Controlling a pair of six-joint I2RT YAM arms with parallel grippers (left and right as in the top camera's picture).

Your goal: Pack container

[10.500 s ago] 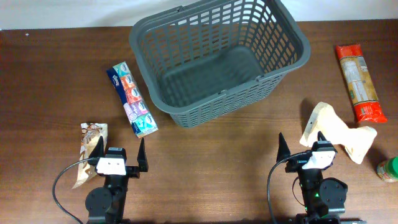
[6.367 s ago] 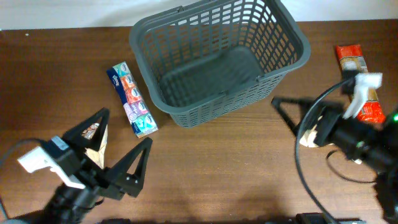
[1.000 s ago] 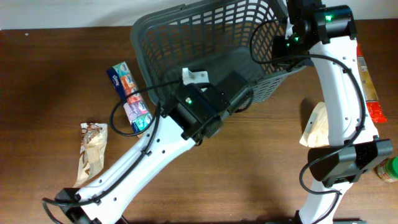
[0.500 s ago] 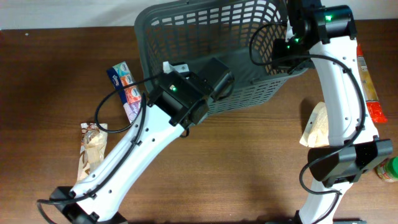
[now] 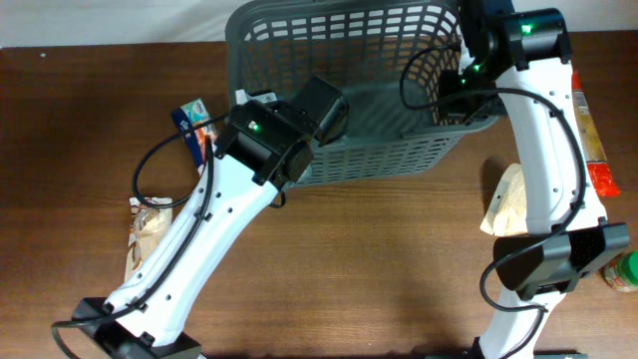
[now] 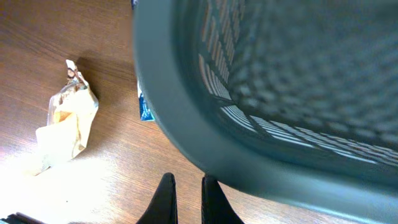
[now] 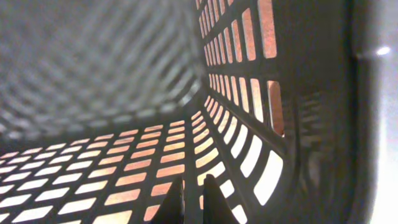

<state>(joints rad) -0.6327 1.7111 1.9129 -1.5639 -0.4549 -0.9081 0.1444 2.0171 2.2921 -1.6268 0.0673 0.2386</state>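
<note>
- Overhead view shows the container turned and shifted a little to the right compared with a second ago. Its long walls now run closer to square with the table front, and its far rim is cut off by the frame.
- Left gripper sits just under the near-left rim, its jaws pinched almost together with nothing between them. It seems to nudge the wall rather than grasp it.
- Right gripper is inside the container by the right wall, its jaws likewise drawn close on nothing visible.
- Tissue pack is now partly covered by the left arm. The snack wrapper, beige bag and pasta packet lie on the wood where they were.
- Judgement: this is repositioning only. The visible floor is bare, so packing has not yet begun.
</note>
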